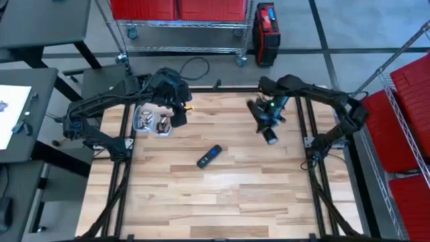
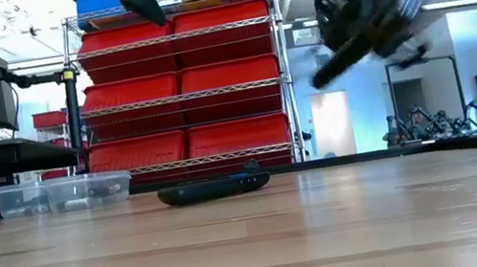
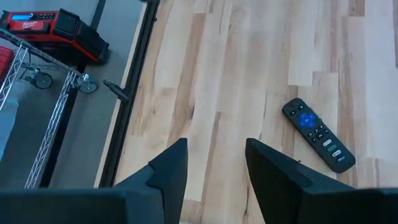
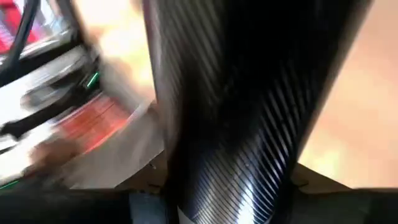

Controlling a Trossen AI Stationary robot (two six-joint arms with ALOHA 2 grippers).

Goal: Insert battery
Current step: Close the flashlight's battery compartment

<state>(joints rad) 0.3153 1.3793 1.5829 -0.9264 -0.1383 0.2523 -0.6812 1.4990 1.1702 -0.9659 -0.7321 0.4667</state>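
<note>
My right gripper [image 1: 269,126] hangs well above the table's far right part, shut on a black cylinder with a woven carbon pattern [image 4: 249,93]. In the low view the cylinder [image 2: 338,60] slants down out of the gripper. My left gripper [image 3: 214,146] stands open in the air beside two clear tubs [image 1: 153,122] at the far left, with nothing between its fingers. The tubs hold small dark and metal pieces; I cannot make out a battery among them. A black remote [image 1: 209,156] lies flat on the table's middle. My right gripper holds the black cylinder [image 1: 271,136], which is lifted clear of the table and slants downward. The cylinder fills the wrist view and hides the fingers, so the part held and the kind of hold do not show.
Bare wood spreads over the near half of the table [image 1: 222,202]. Beyond the far edge stand a wire rack with red bins [image 2: 183,94] and a red tool case [image 1: 266,32] on the floor.
</note>
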